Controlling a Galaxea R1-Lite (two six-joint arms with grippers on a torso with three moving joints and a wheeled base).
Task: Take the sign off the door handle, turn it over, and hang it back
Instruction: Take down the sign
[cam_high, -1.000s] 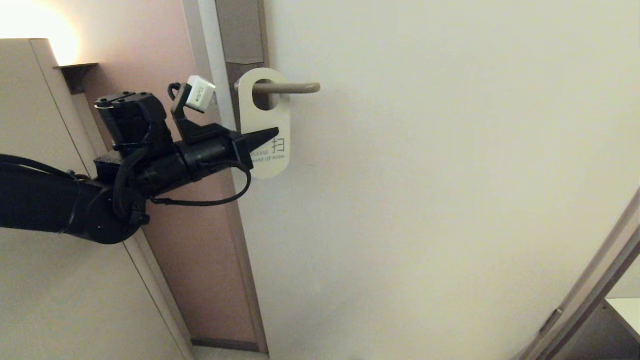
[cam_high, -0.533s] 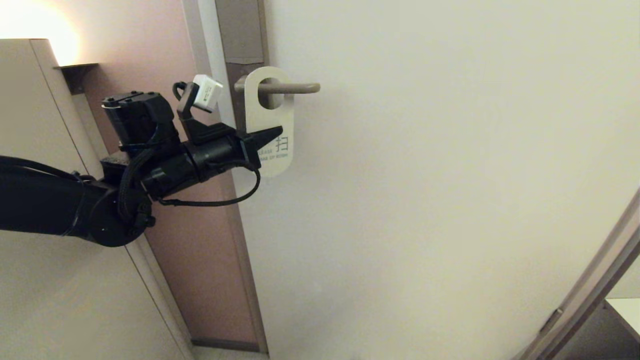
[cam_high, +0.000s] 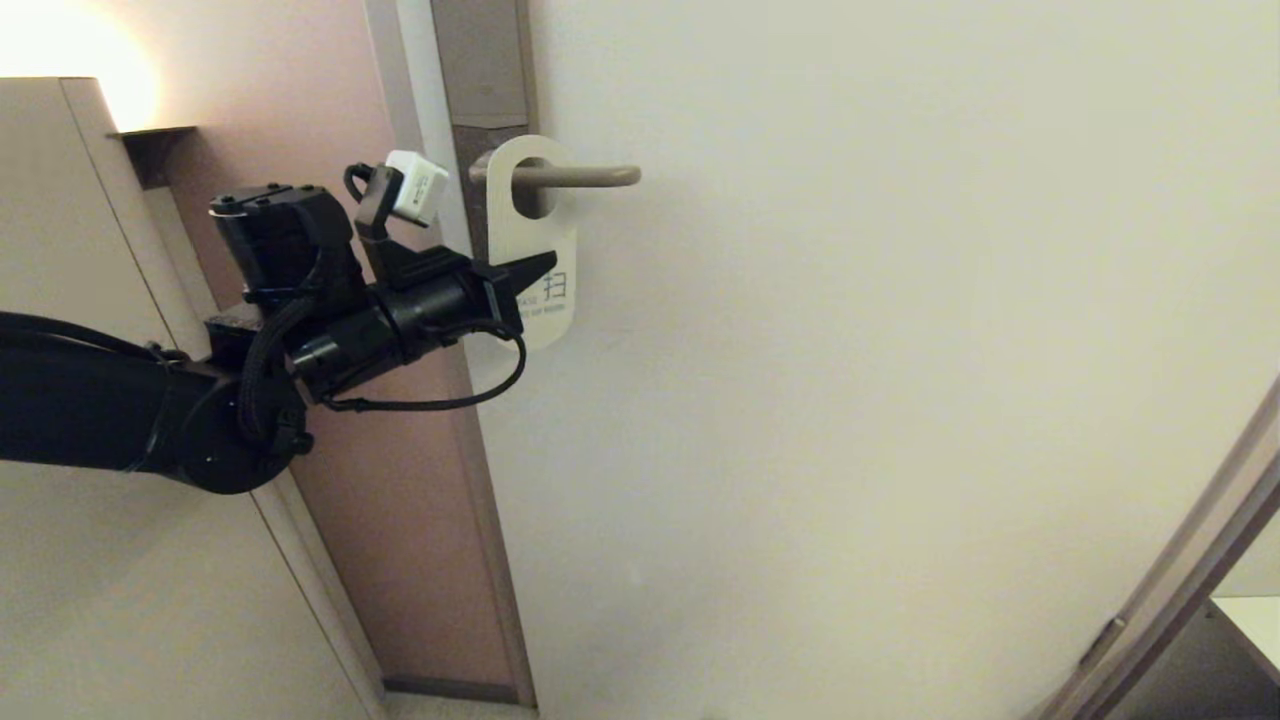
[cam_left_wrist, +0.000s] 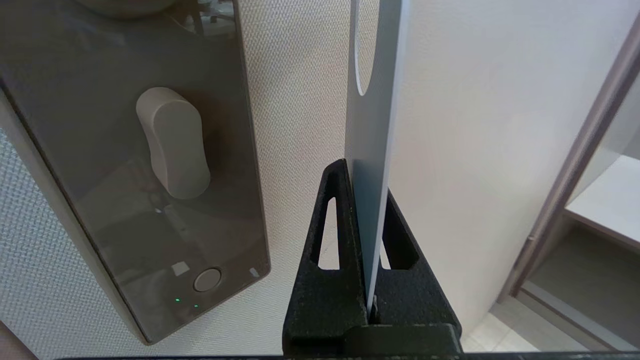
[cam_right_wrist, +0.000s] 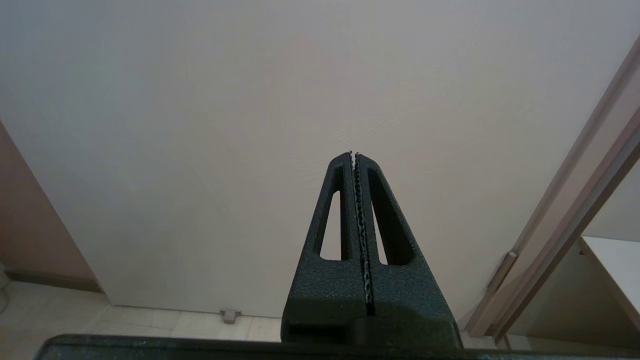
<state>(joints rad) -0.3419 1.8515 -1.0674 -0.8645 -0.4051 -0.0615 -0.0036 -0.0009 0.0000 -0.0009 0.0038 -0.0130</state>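
The left gripper (cam_high: 535, 270) is clamped on the lower part of the sign (cam_high: 535, 235), its 2 black fingers (cam_left_wrist: 332, 240) pinching the thin card from both faces, as the left wrist view shows edge-on (cam_left_wrist: 372, 150). The arm reaches in from the left at about handle height.

The sign hangs with its long axis near vertical, rounded hole end up and the lower rounded end pointing down. The white face with the dark character is turned outward, and the hole is threaded over the door handle (cam_high: 575, 176). The handle runs horizontally, its free end pointing right, across the pale door (cam_high: 850, 350). In the left wrist view the thumb-turn knob (cam_left_wrist: 172, 142) sits on the dark backplate (cam_left_wrist: 125, 200), beside the card.

Compared with 0.5 s ago, the sign appears narrower, turned more edge-on, and its lower end sits slightly higher and further left; 1 s ago it faced more fully outward.

The right gripper (cam_right_wrist: 354, 155) is parked away from the handle, fingers pressed together on nothing, facing the door.
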